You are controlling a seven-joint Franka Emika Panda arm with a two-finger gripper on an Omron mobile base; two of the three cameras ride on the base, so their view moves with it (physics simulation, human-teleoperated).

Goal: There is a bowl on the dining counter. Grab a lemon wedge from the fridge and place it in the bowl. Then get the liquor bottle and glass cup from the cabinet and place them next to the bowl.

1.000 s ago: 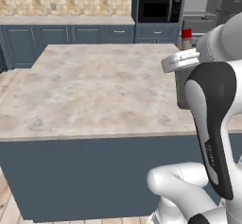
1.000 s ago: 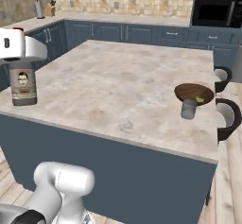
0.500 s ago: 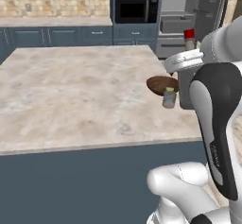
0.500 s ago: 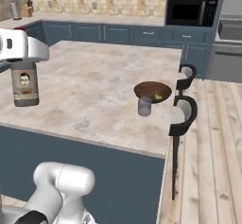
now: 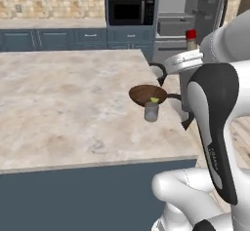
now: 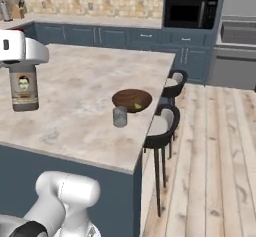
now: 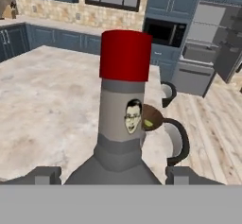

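Holding the liquor bottle upright above the left part of the tabletop, claw clamped on either side of its shoulders (red cap up, pale label facing the right base camera). Further right, near the tabletop's edge, the glass cup just beside the bowl, with the lemon wedge inside. Beyond, two dark stools.
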